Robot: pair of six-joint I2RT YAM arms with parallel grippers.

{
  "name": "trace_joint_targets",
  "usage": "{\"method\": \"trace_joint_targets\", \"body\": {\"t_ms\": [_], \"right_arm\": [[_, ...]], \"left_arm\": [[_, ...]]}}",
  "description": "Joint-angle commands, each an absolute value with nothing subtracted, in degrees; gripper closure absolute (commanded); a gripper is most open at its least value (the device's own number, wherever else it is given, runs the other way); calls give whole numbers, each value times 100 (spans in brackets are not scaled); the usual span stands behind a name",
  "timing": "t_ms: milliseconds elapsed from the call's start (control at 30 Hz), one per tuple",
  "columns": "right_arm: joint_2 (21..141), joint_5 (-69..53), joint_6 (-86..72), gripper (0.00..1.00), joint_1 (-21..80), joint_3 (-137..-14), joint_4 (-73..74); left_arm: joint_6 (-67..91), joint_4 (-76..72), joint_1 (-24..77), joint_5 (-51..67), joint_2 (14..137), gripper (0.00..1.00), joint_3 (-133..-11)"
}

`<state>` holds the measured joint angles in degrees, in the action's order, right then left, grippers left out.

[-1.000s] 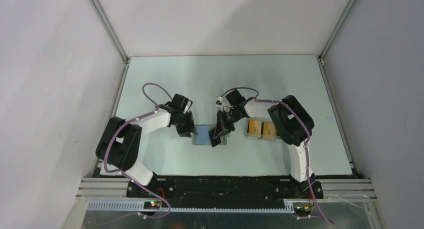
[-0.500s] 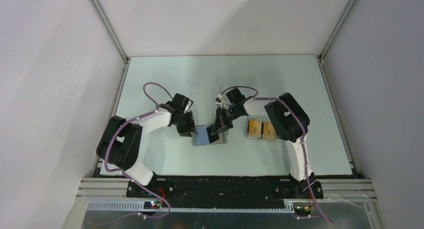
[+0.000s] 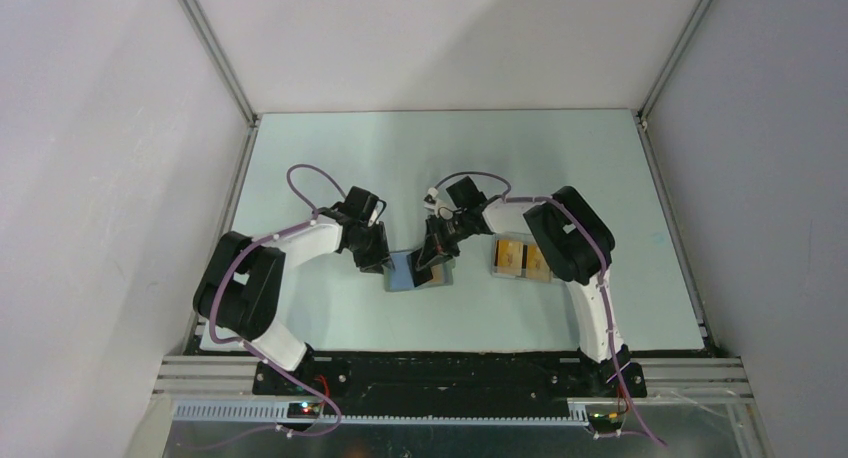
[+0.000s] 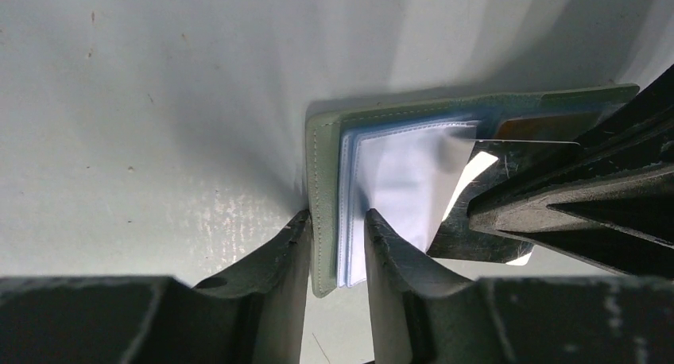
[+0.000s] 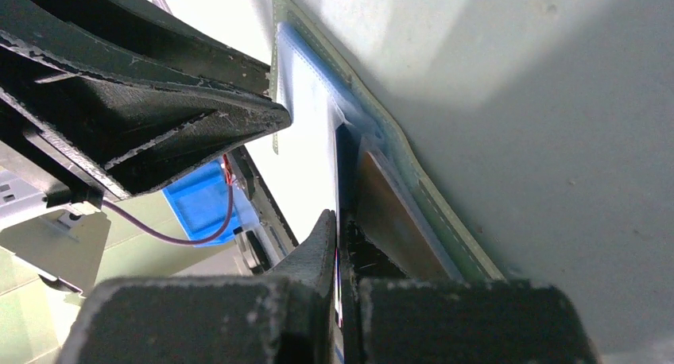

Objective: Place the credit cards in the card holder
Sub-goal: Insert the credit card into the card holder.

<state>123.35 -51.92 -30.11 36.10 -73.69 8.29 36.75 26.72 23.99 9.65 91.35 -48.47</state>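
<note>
Loosely, left fingers (image 4: 274,257) around card holder (image 4: 323,169).

Both arms pair white link shells with black joint housings; a purple cable (image 3: 290,183) trails along the left arm (image 3: 300,240) and the right arm (image 3: 597,313). The left pincer (image 4: 335,221) and right pincer (image 5: 340,237) have matte black, rough-grained, wedge-shaped fingers (image 4: 270,284). Lights (image 3: 305,408), apparently red and green, glow by the black base plate (image 3: 450,376).

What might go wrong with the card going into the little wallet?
The credit card in the right gripper meets the floppy clear sleeves at a slant, so it may crumple them instead of sliding in. The left gripper is still open around the edge of the card holder, so a push might shift it.
</note>
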Motion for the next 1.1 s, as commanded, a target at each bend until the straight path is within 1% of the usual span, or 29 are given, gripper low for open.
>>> {"method": "trace_joint_targets", "body": {"t_ms": [0, 267, 400, 600, 667, 767, 933, 1067], "right_arm": [[12511, -5008, -3114, 100, 3729, -7515, 485], [12556, -4964, -3316, 100, 3846, -7494, 163], [12362, -4627, -3283, 100, 3824, -7390, 234], [12082, -4282, -3477, 100, 3818, -7152, -180], [12057, -4187, -3535, 100, 3851, -7142, -231], [11935, -4006, -3558, 100, 3881, -7025, -316], [11694, -3712, -3513, 100, 3866, -6834, -355], [11560, -3607, -3457, 100, 3866, -6753, -391]], "left_arm": [[3499, 2720, 2470, 882, 9284, 65, -4885], [3481, 2717, 2479, 916, 9306, 67, -4897], [3476, 2720, 2481, 906, 9308, 68, -4897], [3464, 2723, 2488, 928, 9310, 73, -4901], [3470, 2719, 2487, 931, 9312, 77, -4898], [3479, 2723, 2487, 945, 9317, 79, -4897], [3481, 2730, 2487, 950, 9353, 92, -4912], [3480, 2740, 2494, 949, 9379, 97, -4921]]}}
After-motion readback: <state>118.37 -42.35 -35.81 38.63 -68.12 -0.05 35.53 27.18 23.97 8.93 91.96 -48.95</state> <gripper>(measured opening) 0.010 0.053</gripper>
